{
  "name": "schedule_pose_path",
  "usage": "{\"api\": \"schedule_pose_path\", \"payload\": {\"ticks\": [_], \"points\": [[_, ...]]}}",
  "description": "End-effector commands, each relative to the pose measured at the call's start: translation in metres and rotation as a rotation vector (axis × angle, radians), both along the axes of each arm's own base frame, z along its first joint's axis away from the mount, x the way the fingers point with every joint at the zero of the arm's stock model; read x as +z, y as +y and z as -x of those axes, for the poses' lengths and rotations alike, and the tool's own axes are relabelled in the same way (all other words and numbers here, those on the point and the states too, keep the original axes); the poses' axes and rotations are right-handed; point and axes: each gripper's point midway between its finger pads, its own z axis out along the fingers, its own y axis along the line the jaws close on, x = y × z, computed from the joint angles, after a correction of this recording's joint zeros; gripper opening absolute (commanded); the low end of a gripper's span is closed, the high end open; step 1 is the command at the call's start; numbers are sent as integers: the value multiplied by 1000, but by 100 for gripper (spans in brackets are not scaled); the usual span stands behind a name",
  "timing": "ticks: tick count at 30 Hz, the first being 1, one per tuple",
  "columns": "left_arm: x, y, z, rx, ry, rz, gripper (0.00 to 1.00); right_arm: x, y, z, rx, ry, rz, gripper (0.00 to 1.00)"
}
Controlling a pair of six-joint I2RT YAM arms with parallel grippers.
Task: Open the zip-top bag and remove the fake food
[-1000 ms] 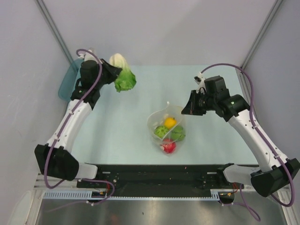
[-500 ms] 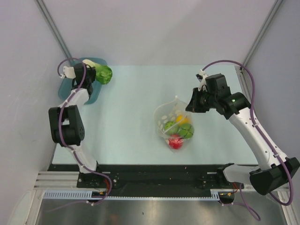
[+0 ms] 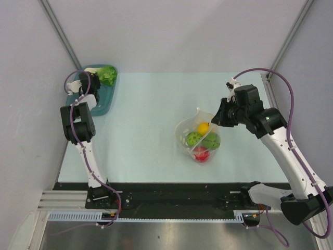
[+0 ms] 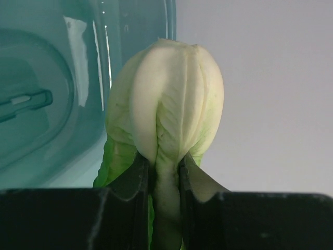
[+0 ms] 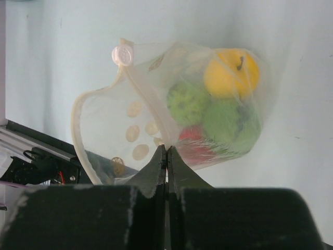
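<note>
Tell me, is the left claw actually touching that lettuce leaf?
Touching. The left wrist view shows the left gripper clamped on the lettuce leaf, pressing its pale stem from both sides.

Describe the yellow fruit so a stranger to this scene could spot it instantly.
Look right of the table's middle, where the right claw pinches a clear dotted bag. Inside, the yellow fruit is the only yellow piece, among green ones and a red one.
</note>
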Motion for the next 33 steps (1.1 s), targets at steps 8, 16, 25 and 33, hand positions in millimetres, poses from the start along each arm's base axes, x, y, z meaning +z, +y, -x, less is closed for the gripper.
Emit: {"api": "schedule_pose_path", "payload": {"ticks": [8,16,25,33], "points": [[2,21,-14,-16,5,31,79,-2,0,-9,-74,15,-22,0],[35,21,17,-101,98,-89,91,-7,6,1,-69,76,-62,0],[104,-37,81,-279,87,-137,90,-11,13,15,-7,133,-70,0],[152,-197,190,-686,71,-448,85,-11,27,14,52,126,-105,0]]}}
